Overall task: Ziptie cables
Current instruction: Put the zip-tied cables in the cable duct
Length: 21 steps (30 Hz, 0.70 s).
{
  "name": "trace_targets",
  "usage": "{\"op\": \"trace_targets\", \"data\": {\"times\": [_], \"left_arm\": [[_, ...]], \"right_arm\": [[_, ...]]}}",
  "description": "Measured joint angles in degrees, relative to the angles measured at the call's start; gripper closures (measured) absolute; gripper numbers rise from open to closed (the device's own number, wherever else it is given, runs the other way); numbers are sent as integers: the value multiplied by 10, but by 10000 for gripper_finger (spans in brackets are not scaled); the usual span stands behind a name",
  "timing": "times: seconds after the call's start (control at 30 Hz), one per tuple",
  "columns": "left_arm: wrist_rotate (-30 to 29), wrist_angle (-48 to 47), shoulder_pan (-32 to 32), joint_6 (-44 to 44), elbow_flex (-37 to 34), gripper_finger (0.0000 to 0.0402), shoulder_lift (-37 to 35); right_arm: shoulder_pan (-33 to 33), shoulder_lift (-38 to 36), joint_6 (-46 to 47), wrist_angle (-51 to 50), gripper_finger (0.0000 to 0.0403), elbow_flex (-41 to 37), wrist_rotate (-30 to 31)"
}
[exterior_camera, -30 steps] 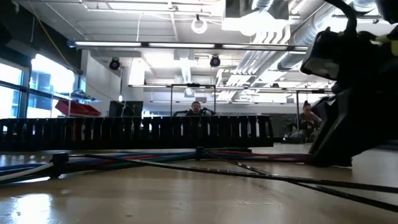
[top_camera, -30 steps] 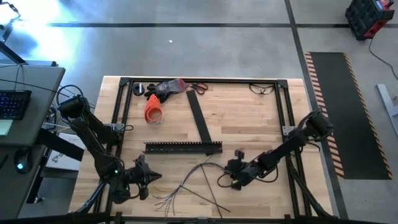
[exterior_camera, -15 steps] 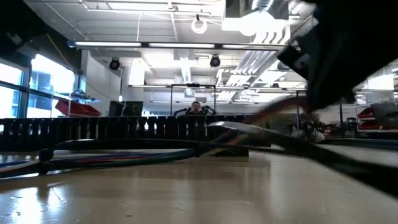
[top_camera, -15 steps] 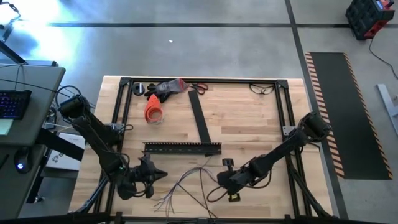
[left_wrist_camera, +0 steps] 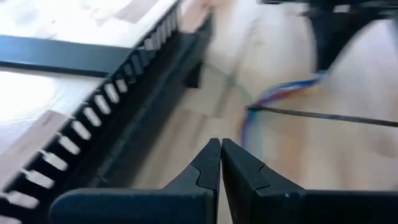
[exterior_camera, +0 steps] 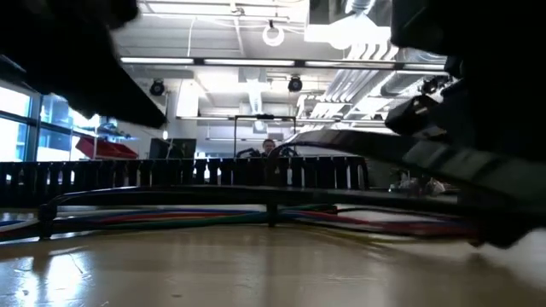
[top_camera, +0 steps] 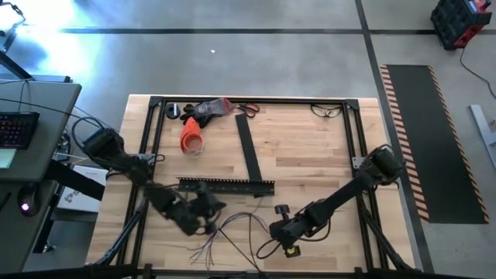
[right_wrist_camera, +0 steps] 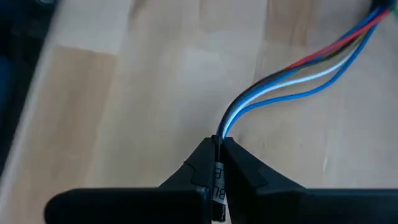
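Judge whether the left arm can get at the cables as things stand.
Probably yes: the left gripper, shut and empty, sits beside the cables with bare table between; the right gripper pinches their other end.

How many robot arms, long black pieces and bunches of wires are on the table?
Robot arms: 2, the left gripper shut and empty, the right gripper shut on the cables
Long black pieces: 2, the slotted channel and the flat strip
Cable bunches: 1
Total: 5

Both grippers' fingers (left_wrist_camera: 221, 163) pinched — low.
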Motion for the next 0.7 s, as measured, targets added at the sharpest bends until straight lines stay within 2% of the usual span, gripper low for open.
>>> {"op": "trace_targets", "data": {"times": [0.2, 0.37, 0.53, 0.7], "left_arm": [[45, 42, 81, 23, 0, 402, 59], [80, 138, 127, 88, 0, 402, 120], [99, 241, 160, 139, 0, 402, 157], [125, 266, 169, 152, 0, 402, 160]], "right_arm": [[0, 6, -2, 13, 401, 0, 10], [0, 5, -2, 33, 401, 0, 13], [10, 5, 17, 38, 401, 0, 15], [32, 5, 34, 51, 401, 0, 18]]}}
